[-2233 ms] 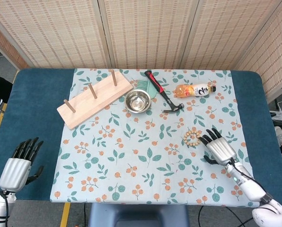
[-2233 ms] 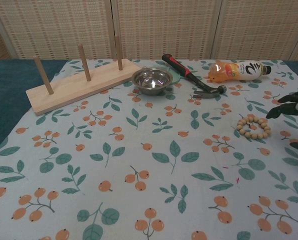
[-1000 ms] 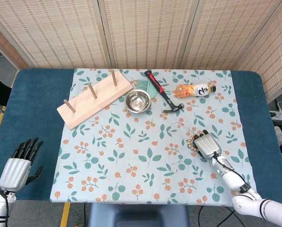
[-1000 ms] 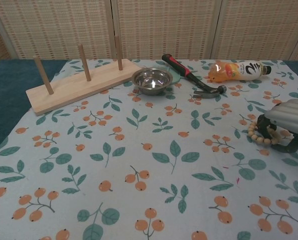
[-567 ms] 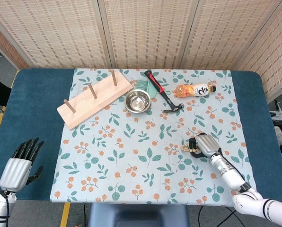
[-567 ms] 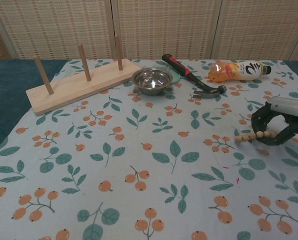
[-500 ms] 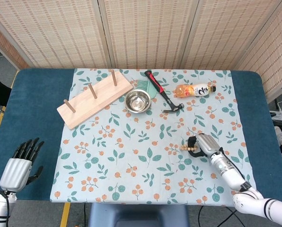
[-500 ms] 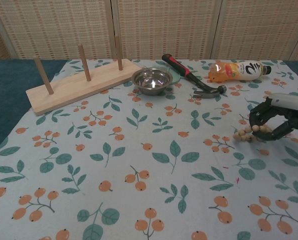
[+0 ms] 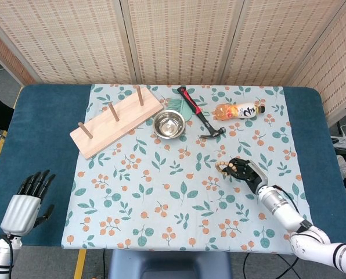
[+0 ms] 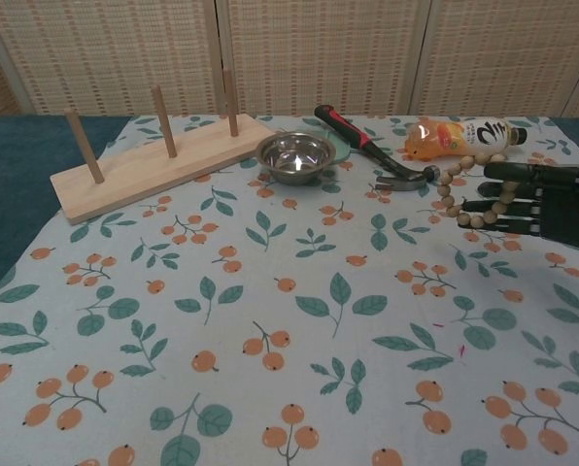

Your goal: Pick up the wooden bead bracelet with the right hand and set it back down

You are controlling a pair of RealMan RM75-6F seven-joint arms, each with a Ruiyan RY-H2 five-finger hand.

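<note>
Right robot hand (image 10: 537,209) gripping wooden bead bracelet (image 10: 461,190), lifting it off tabletop (image 9: 51,125), frame right | left robot hand (image 9: 23,204) resting open, lower left

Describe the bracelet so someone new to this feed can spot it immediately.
Start at the floral tablecloth, right side, in front of the orange drink bottle. The right hand holds a ring of pale round wooden beads lifted off the cloth: the only beaded loop here.
</note>
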